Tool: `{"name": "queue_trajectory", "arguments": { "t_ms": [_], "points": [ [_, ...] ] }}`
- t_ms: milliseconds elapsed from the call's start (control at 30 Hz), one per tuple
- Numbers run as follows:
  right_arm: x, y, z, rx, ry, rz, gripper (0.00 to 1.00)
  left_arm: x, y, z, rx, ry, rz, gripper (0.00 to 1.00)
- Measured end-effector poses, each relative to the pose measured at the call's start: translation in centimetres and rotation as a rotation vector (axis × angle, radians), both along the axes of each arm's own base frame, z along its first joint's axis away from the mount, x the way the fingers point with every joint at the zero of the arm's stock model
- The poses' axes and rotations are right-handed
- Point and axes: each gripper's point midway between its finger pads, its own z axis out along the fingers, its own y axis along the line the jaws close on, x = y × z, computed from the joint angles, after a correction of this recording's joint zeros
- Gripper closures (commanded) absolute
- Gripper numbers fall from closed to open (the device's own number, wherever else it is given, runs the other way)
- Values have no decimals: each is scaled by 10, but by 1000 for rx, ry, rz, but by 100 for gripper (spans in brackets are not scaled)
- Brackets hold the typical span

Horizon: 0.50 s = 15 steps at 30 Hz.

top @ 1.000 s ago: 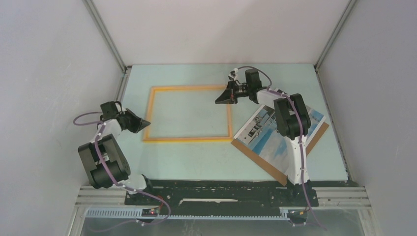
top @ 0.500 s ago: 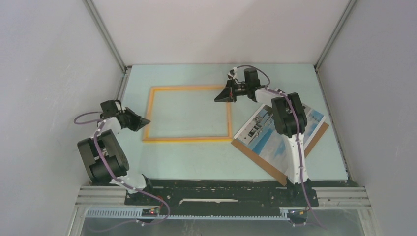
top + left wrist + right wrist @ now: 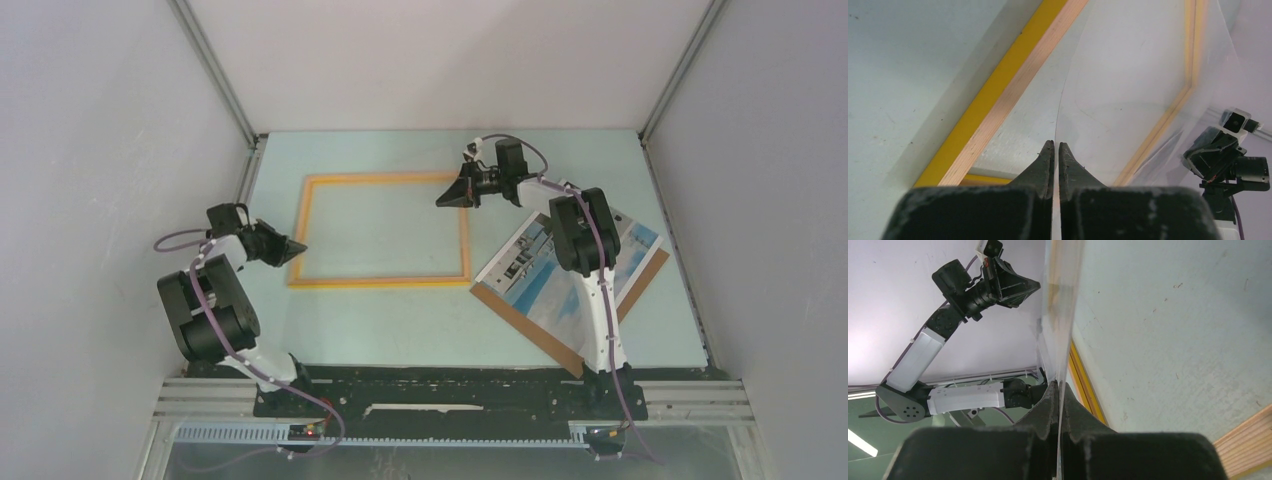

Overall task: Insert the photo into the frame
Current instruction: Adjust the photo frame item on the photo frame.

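Observation:
The frame [image 3: 385,282], a thin yellow-orange rim, lies flat at the table's middle. A clear pane [image 3: 1118,75] is pinched edge-on at two opposite corners. My left gripper [image 3: 300,249] is shut on it at the frame's near-left corner, with the jaws [image 3: 1056,145] closed on the sheet beside the rim [image 3: 998,95]. My right gripper [image 3: 441,203] is shut on the pane [image 3: 1060,315] at the far-right corner, with the tips [image 3: 1058,384] above the rim [image 3: 1083,385]. The photo [image 3: 540,270] lies face up to the right of the frame, partly under my right arm.
A brown backing board [image 3: 530,333] lies under the photo at the table's right, tilted. Grey walls with metal rails close the table on the left, right and back. The black arm base rail runs along the near edge.
My left arm's elbow has shifted slightly toward the left wall. Both grippers stay shut on the pane at the same corners of the frame.

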Motion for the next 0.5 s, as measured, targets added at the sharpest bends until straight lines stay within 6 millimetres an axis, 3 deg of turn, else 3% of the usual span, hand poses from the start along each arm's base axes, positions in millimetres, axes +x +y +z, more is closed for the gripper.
{"name": "queue_trajectory", "arguments": {
  "t_ms": [300,500],
  "points": [
    [13,3,10,13,-29,-2,100,8,3,4,-4,-10,11,100],
    [16,4,4,7,-21,-9,100,15,6,3,-10,-6,18,100]
  ]
}}
